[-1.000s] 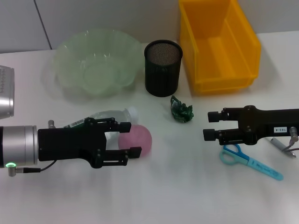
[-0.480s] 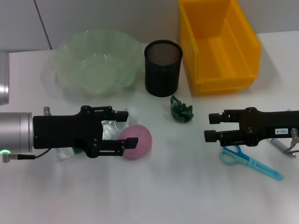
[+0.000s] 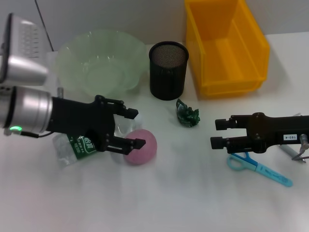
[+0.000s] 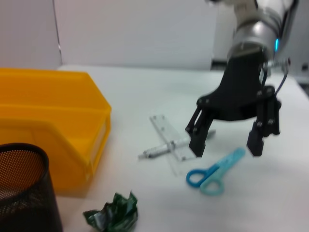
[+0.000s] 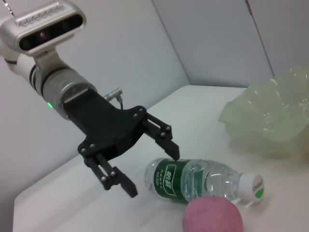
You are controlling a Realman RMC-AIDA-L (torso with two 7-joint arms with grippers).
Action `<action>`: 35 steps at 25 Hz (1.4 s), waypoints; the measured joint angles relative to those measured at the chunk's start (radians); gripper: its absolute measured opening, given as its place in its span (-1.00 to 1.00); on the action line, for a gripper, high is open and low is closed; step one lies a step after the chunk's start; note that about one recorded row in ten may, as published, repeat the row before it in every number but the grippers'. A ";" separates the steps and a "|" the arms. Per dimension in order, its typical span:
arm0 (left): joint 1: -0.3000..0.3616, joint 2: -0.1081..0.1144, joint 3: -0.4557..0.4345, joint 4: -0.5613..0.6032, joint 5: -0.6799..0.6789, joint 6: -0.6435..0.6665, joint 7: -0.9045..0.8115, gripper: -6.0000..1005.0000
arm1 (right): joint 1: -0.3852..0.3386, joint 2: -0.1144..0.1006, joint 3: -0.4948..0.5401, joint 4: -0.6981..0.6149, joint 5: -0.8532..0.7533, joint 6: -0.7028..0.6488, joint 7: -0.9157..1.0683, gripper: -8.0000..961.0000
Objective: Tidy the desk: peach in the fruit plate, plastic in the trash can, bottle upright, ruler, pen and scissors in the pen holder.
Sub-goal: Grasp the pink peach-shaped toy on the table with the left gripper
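Note:
A clear bottle (image 3: 79, 145) with a green label lies on its side, its white cap (image 5: 253, 186) toward the pink peach (image 3: 142, 147). My left gripper (image 3: 136, 128) hangs open above the bottle, beside the peach. The pale green fruit plate (image 3: 99, 67) stands behind them. Crumpled green plastic (image 3: 187, 115) lies before the black mesh pen holder (image 3: 168, 70) and the yellow trash can (image 3: 224, 46). To the right, my right gripper (image 3: 216, 132) is open and empty above blue scissors (image 3: 256, 164). A pen (image 4: 159, 151) crosses the clear ruler (image 4: 164, 133).
The white desk (image 3: 193, 203) ends at a grey wall close behind the plate and the bin. The pen holder stands between the plate and the bin with narrow gaps. The right forearm (image 3: 285, 133) covers the ruler in the head view.
My left arm has turned at an angle, uncovering the bottle's green label. The gripper stays open. The right arm has barely moved.

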State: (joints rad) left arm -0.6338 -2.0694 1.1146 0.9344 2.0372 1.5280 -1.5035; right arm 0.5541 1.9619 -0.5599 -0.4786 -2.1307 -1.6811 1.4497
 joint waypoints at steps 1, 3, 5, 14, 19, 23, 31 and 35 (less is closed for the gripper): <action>-0.003 0.000 0.012 0.009 0.008 -0.007 -0.007 0.31 | 0.001 0.000 -0.001 0.000 0.000 0.000 0.000 0.59; -0.018 -0.001 0.057 0.039 0.038 -0.030 -0.032 0.31 | 0.001 0.000 -0.001 0.000 0.000 0.000 0.000 0.59; -0.034 -0.001 0.099 0.057 0.073 -0.047 -0.056 0.30 | 0.001 0.000 -0.001 0.000 0.000 0.000 0.001 0.59; -0.072 -0.003 0.278 0.080 0.169 -0.155 -0.109 0.27 | 0.000 0.000 0.000 0.000 -0.001 0.006 0.005 0.59; -0.075 -0.003 0.333 0.080 0.171 -0.203 -0.109 0.26 | 0.001 0.000 0.000 -0.001 -0.002 0.006 0.012 0.59; -0.081 -0.004 0.367 0.065 0.172 -0.229 -0.107 0.24 | 0.004 0.000 0.000 -0.001 -0.002 0.006 0.014 0.59; -0.081 -0.006 0.440 0.045 0.173 -0.309 -0.111 0.22 | 0.006 0.000 0.000 0.000 -0.002 0.005 0.017 0.59; -0.080 -0.007 0.457 0.039 0.187 -0.333 -0.114 0.20 | 0.006 0.000 0.000 0.000 -0.002 0.003 0.019 0.59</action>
State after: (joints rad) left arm -0.7143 -2.0763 1.5712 0.9737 2.2237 1.1948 -1.6176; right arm 0.5597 1.9620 -0.5599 -0.4786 -2.1323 -1.6776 1.4685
